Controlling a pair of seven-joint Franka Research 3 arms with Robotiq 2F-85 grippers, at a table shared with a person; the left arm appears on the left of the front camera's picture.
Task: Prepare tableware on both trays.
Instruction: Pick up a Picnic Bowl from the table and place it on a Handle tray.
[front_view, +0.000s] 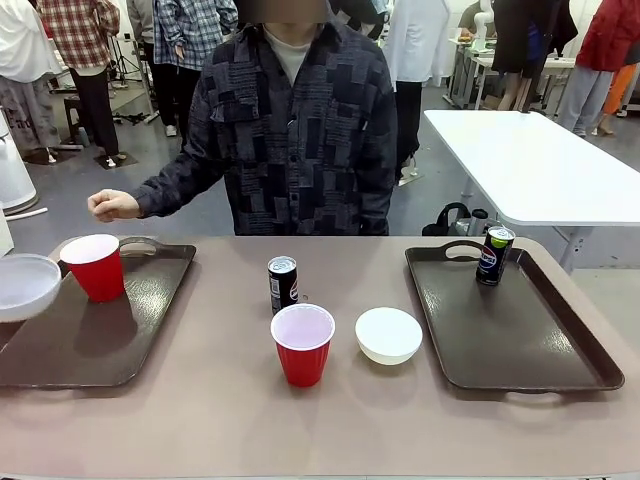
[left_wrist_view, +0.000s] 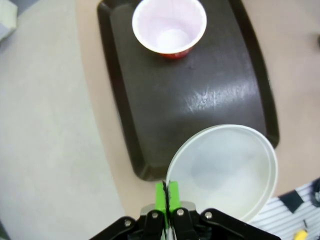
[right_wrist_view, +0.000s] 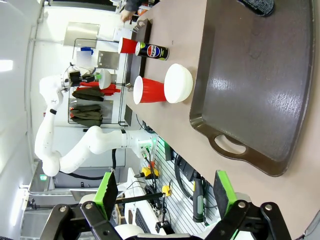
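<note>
**Left gripper (left_wrist_view: 167, 197) clamping white bowl (left_wrist_view: 225, 170)**

It is pinching the rim, the bowl's mouth facing up, above a corner of the left tray (left_wrist_view: 150, 100), near an upright red cup (left_wrist_view: 170, 25). Right gripper (right_wrist_view: 166, 192) is hovering, jaws apart, off the right tray's (right_wrist_view: 260, 90) handle end.

I see a red cup (front_view: 97, 266) upright on the left tray (front_view: 90, 345), and a white bowl (front_view: 25, 285) pinched by its rim in my left gripper (left_wrist_view: 167, 192) over that tray's edge. On the desk (front_view: 230, 400) between the trays stand a second cup (front_view: 302, 343), a second bowl (front_view: 388, 334) and a dark can (front_view: 283, 284). The other can (front_view: 494, 255) stands at the far end of the right tray (front_view: 520, 335).
</note>
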